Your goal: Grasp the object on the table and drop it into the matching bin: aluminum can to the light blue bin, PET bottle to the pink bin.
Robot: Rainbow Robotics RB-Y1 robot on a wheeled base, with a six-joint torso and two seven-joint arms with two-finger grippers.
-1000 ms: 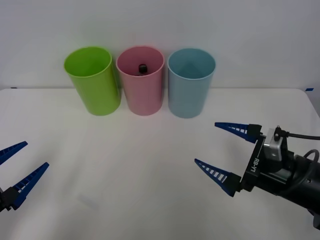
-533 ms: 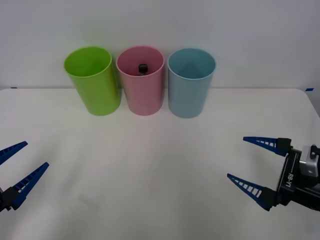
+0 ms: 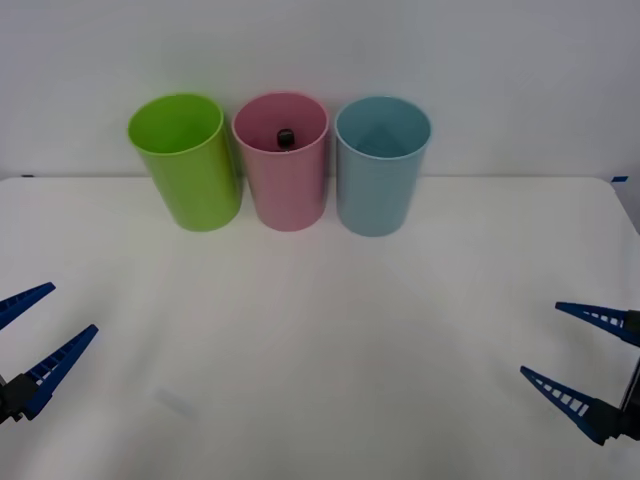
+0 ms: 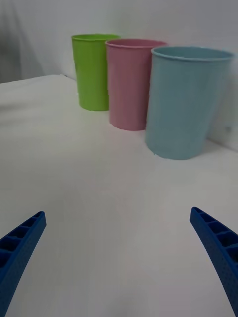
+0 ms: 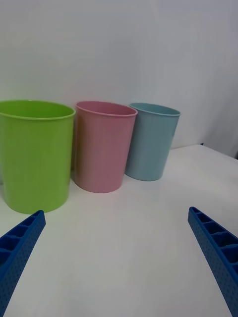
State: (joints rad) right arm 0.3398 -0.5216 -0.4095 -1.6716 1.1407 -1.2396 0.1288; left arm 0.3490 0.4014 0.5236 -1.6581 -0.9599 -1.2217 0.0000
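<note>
The PET bottle's black cap (image 3: 285, 137) shows inside the pink bin (image 3: 283, 190), which stands mid-row at the back of the white table (image 3: 320, 330); the bottle's body is hidden by the bin wall. The light blue bin (image 3: 379, 185) stands just right of it. My right gripper (image 3: 560, 342) is open and empty at the table's near right edge. My left gripper (image 3: 45, 320) is open and empty at the near left edge. From the wrists, the pink bin (image 4: 131, 84) (image 5: 103, 147) and light blue bin (image 4: 184, 104) (image 5: 150, 141) stand ahead of the open fingers.
A lime green bin (image 3: 187, 165) stands left of the pink one, also seen as the lime green bin (image 5: 33, 156) (image 4: 92, 72). The three bins stand close together near the back wall.
My right gripper has pulled back from the table's middle right toward the near right corner, staying open. The left gripper, the bins and the bottle have not moved.
</note>
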